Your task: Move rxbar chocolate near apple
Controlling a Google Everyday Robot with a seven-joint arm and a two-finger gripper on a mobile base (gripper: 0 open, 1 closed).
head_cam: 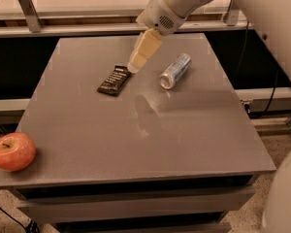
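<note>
Open fingers (144,50), cream-coloured, with nothing held. Gripper (133,68) tip-down and tilted to the left, well above the far right end of the rxbar (114,80). Behind it, a white arm (184,1) reaching in from the top right. Rxbar flat on the grey worktop (160,140), far part, left of centre, lying at a slant. Just right of the gripper, a silver can (175,71) on its side, apart from the rxbar. Well apart from both, at the near left corner of the worktop, the apple (13,151), stem up.
</note>
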